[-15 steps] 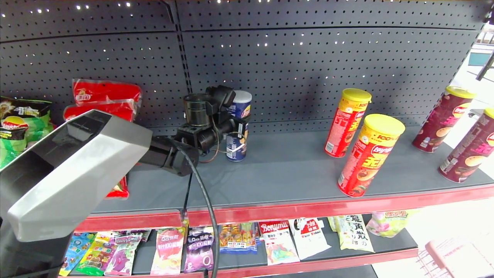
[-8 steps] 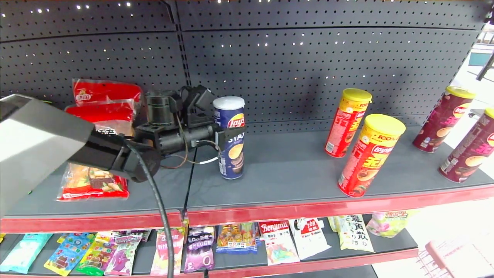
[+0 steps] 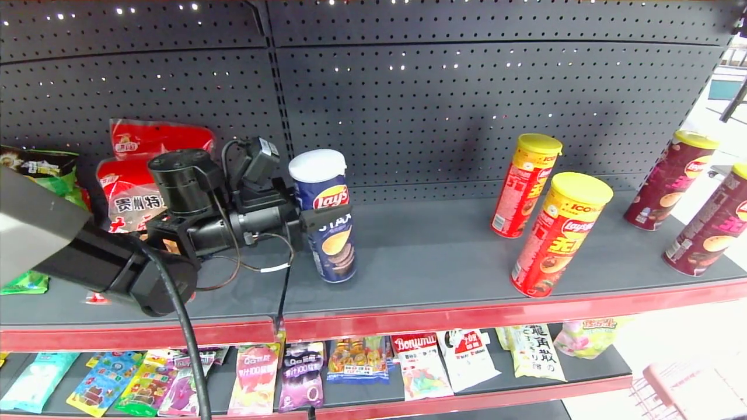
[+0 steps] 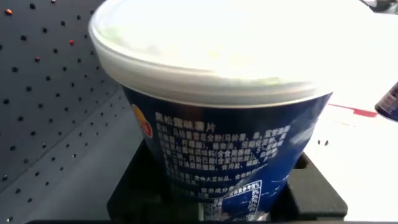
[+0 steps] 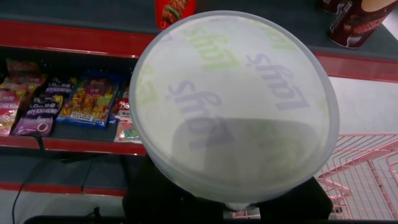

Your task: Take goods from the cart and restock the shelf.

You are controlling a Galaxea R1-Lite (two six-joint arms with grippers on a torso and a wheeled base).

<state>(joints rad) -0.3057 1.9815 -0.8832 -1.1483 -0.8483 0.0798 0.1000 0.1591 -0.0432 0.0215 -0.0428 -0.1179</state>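
The upper shelf carries closed red cans and, at its right end, dark red cans. My left claw is clamped around the middle of the blue chip can, which is upright just above this shelf beside the red bags. My right claw grips a second can with a pale lid, above the pink cart.

Glossy printed can, translucent plastic lid; matt shelf.

Blue chip can clamped in left end effector.
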